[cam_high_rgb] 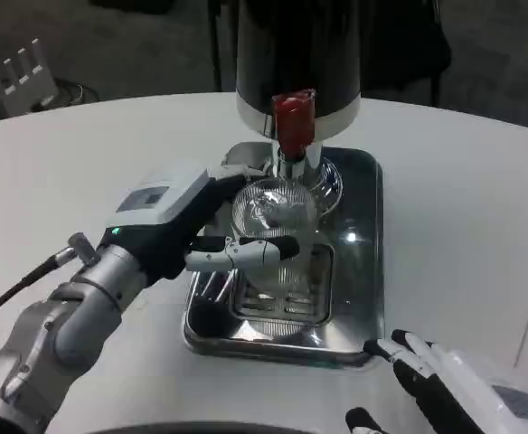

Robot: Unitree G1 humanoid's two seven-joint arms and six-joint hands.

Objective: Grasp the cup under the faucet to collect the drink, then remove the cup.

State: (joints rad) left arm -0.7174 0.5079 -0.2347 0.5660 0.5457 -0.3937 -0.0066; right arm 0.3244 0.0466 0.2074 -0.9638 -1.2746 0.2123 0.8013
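Count: one cup [273,215], one dispenser [297,54] with one red faucet tap [293,122], one steel drip tray [354,262], two hands. The cup is clear ribbed glass or plastic, upright on the tray's grate directly beneath the tap; whether it holds liquid cannot be told. The left hand [201,226] wraps the cup, one finger across its front and others at its far side, gripping it; the right hand [436,380] hovers over the near part of the table [463,208], fingers apart, holding nothing.
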